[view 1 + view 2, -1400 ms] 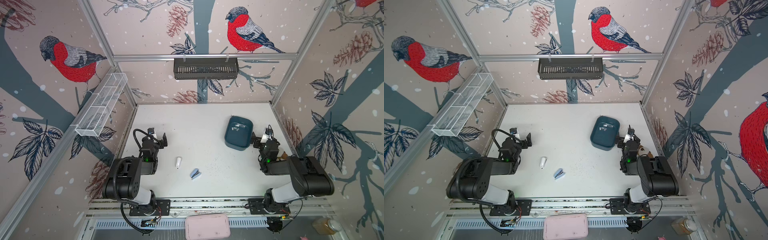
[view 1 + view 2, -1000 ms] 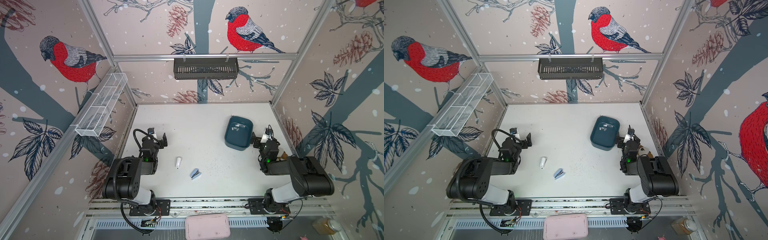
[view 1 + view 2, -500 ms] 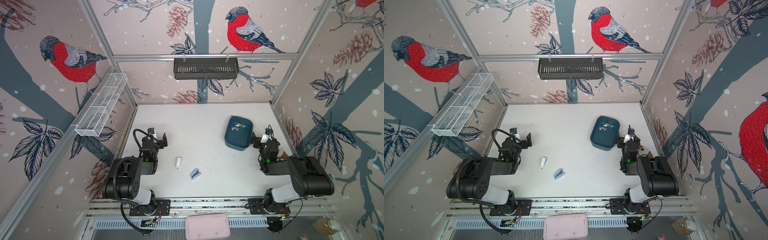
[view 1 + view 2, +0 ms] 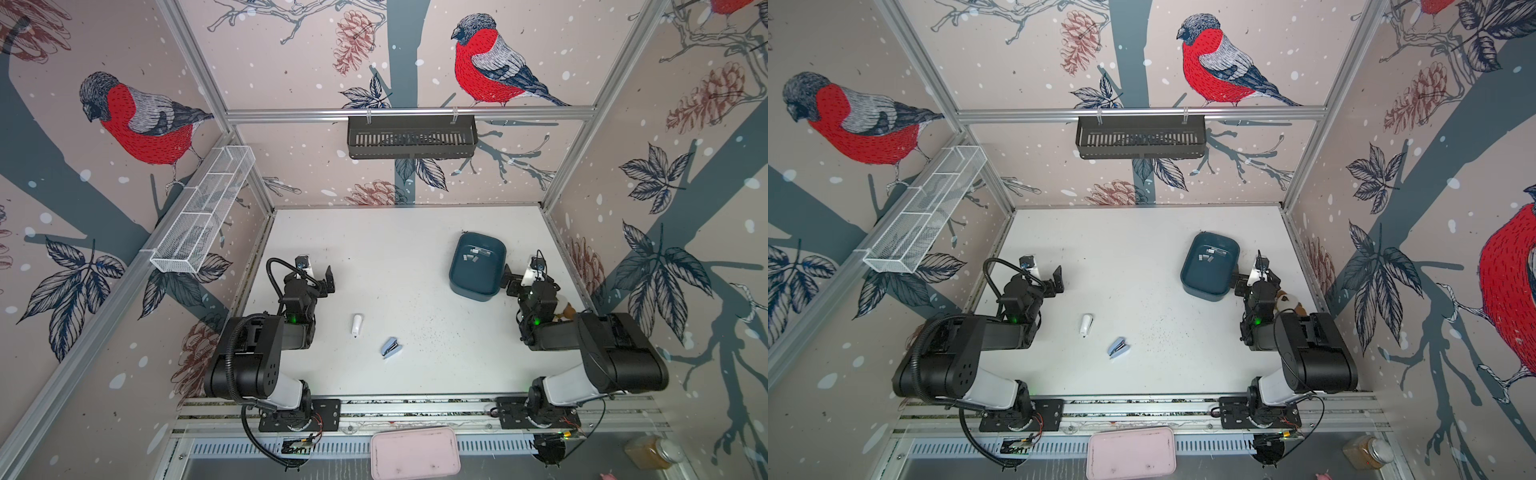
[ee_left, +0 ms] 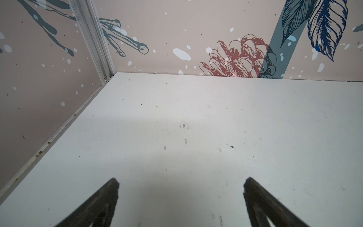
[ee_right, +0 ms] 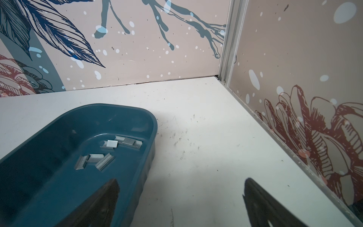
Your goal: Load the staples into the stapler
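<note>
A small blue stapler point(image 4: 390, 347) point(image 4: 1118, 347) lies on the white table near the front middle. Several silvery staples point(image 4: 473, 255) point(image 4: 1209, 254) point(image 6: 110, 151) lie loose in a dark blue tray point(image 4: 476, 278) point(image 4: 1206, 278) point(image 6: 49, 176) at the right. My right gripper point(image 4: 521, 276) point(image 4: 1252, 282) point(image 6: 181, 181) stands open beside the tray's right wall, one finger by the rim, nothing between its fingers. My left gripper point(image 4: 318, 276) point(image 4: 1044, 276) point(image 5: 181, 181) is open and empty over bare table at the left, far from the stapler.
A small white object point(image 4: 356, 325) point(image 4: 1086, 324) lies just left of the stapler. A black basket point(image 4: 411, 137) hangs on the back wall and a white wire shelf point(image 4: 203, 212) on the left wall. A pink box point(image 4: 415, 453) sits in front of the rail.
</note>
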You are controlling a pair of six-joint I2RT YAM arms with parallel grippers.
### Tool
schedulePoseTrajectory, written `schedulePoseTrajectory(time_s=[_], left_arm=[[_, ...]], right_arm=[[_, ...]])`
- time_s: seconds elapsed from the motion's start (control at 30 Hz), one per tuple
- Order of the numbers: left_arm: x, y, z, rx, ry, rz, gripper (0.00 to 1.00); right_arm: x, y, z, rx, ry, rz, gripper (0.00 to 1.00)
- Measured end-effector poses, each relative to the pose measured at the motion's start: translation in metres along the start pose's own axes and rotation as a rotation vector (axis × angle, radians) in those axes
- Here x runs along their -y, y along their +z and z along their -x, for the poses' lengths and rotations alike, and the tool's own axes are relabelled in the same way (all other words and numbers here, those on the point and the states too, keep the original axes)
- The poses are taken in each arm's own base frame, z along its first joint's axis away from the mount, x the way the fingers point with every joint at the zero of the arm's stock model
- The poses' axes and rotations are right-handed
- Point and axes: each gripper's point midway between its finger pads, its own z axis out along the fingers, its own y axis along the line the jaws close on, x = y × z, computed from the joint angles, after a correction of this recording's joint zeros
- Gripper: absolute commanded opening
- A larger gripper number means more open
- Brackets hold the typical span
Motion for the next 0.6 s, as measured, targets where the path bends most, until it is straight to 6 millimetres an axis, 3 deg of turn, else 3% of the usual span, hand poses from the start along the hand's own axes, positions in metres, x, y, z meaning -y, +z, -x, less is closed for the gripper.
schedulePoseTrajectory(time_s=[0.4,0.6], left_arm=[[0.0,-0.004,0.002,0.011,-0.001,0.002,0.98],[0.0,-0.009,0.007,0.027,-0.001,0.001,0.98]], right_arm=[[0.001,-0.003,0.0,0.003,0.0,-0.003,0.99],[0.002,-0.009,0.01,0.035,0.005,-0.011,0.99]])
